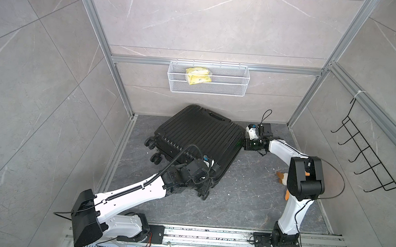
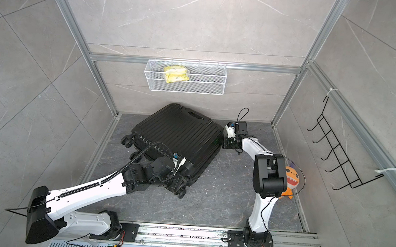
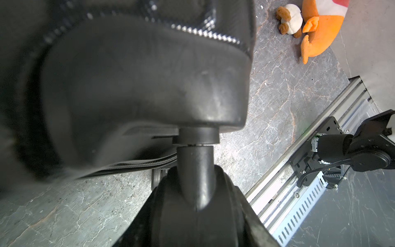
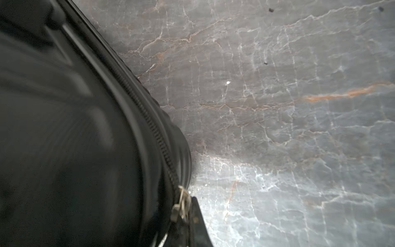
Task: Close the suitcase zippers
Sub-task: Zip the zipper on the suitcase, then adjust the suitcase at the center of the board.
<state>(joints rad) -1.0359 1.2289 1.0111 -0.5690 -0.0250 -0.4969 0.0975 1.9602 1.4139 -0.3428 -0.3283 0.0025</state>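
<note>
2 arms are on the small black ribbed hard-shell suitcase (image 1: 198, 138). It lies flat on the dark veined stone floor (image 1: 247, 192) with its shells together, its wheel end toward the left arm and its top handle toward the back wall

Right gripper (image 1: 245, 143): jaws fully closed, at the case corner nearest that arm. The right wrist view shows the small silver metal zip pull (image 4: 181, 203) right against the 1 black finger (image 4: 197, 216) in frame. It looks pinched, but I cannot confirm that the tab is between the pads. Beyond the slider, the thin black zip track (image 4: 149, 119) follows the curved seam and its teeth look meshed

Left gripper (image 1: 201, 186): down at the near wheel corner. Its wrist view is filled by the black spinner wheel (image 3: 195, 171) and its housing, with no fingers in frame. I cannot tell how wide it stands or whether it grips anything. I judge that it is bracing the case

Step in hand, as I read it: drawing the slider round this corner

Notes for doing it well:
- pull along the seam line, not away from the shell
- turn the wrist with the curve so the slider does not cock and jam
- go slowly, since the tab is thin and could slip out
- keep the left arm steady so the case does not skid on the smooth floor
- if the tab escapes, re-pinch it before moving on
</note>
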